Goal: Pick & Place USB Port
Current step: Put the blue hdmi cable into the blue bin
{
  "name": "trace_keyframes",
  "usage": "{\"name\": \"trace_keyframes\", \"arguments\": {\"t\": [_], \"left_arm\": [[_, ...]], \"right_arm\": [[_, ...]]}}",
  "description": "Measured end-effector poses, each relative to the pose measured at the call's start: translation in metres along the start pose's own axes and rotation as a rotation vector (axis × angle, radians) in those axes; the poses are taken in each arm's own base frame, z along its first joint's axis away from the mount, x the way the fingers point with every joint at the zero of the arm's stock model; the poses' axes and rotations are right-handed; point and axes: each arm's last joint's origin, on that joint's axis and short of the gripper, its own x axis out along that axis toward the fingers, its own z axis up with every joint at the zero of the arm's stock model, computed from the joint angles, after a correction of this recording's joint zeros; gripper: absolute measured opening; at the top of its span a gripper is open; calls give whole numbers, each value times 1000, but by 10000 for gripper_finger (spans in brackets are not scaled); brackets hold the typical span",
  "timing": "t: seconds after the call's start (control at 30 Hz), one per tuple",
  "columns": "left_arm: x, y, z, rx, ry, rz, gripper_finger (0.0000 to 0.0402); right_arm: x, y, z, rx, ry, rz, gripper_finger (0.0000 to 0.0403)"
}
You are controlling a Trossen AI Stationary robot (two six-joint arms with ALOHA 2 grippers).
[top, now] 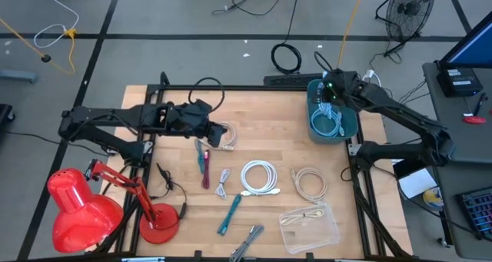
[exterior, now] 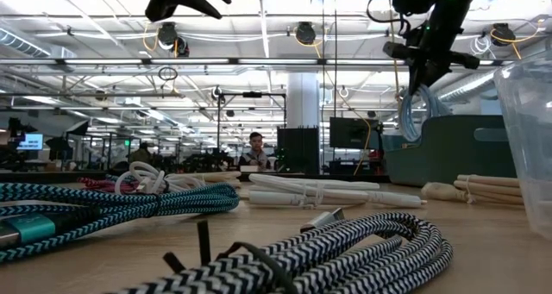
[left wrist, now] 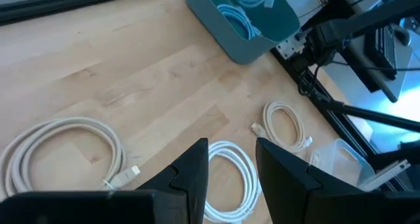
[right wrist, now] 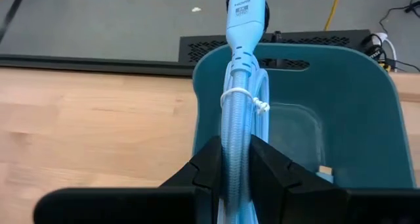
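While the right gripper (right wrist: pixel 233 168) hangs over the teal bin (top: pixel 332 127) at the table's far right corner, its fingers are clamped on a coiled light-blue cable (right wrist: pixel 241 86), one bundle tied with a white twist tie, its plug end pointing past the bin's far rim; part of that coil hangs into the bin; a light-blue plug shows inside the bin. The left gripper (left wrist: pixel 230 168) hovers above the table's middle left, jaws narrowly apart and holding nothing; below it lie three pale coils: a white cable (top: pixel 260 177), a cream cable (top: pixel 310 184) and another white coil (top: pixel 224 135) just beside the gripper. Elsewhere on the wood rest one red cable (top: pixel 204 164), two teal cables, one clear lidded box (top: pixel 310 226) and one red lamp (top: pixel 84 208).
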Motion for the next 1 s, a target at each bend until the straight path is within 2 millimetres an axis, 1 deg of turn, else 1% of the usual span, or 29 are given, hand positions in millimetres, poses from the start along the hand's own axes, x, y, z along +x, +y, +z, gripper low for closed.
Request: {"name": "trace_keyframes", "arguments": {"t": [0.13,0.27,0.37,0.47,0.6,0.67,0.8,0.9,1.0], "left_arm": [[-1,-1,-2,4,9,0,129],[0,-1,-2,3,9,1,129],[0,-1,-2,3,9,2,129],[0,-1,-2,4,8,4,129],[0,0,-2,5,3,8,129],[0,0,-1,5,0,11,129],[1,2,1,2,-8,19,129],[1,4,4,-3,-15,24,129],[2,5,6,-4,-29,20,129]], "right_arm": [[2,1,3,3,11,35,47],[1,-2,1,-8,22,29,47],[-5,-8,-3,-37,52,5,47],[-14,-20,-11,-67,97,-74,47],[-34,-44,-22,-76,103,-208,44],[-47,-55,-27,-56,80,-228,40],[-73,-77,-38,29,21,-189,37],[-93,-90,-42,83,-50,-131,37],[-109,-98,-41,60,-132,-65,37]]}}
